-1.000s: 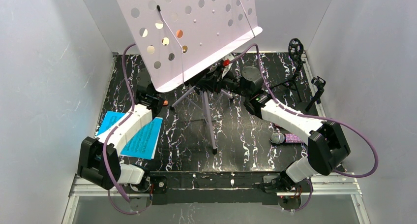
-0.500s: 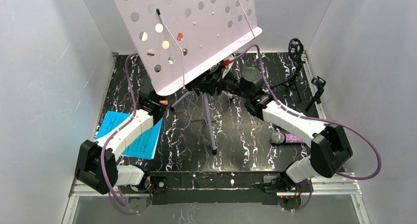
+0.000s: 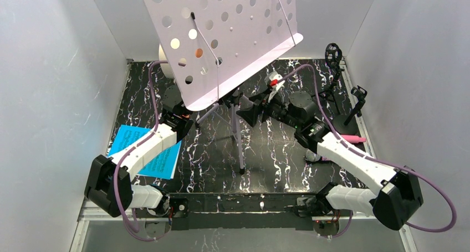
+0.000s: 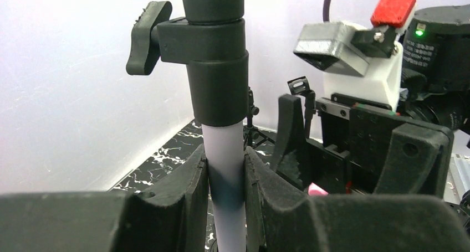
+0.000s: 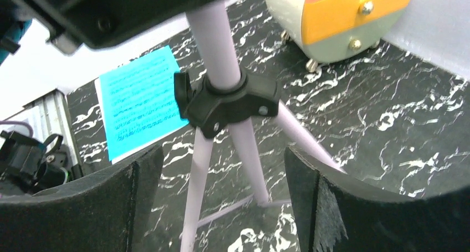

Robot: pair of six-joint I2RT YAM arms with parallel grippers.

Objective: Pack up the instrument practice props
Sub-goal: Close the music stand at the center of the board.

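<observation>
left jaws: clamped on the lilac pole (image 4: 223, 149) of the music rack (image 3: 233, 36), just under its black collar (image 4: 217, 69) | right jaws: spread wide, nothing held, near the tripod hub (image 5: 228, 103), not touching | rack: stood upright mid tabletop (image 3: 277, 152) | blue sheet-music page (image 3: 128, 138): laid flat at left

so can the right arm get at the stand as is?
Probably yes. The right gripper is open and faces the stand near where the legs join, with nothing between them. The left gripper clamps it higher up, so it should stay put.
</observation>
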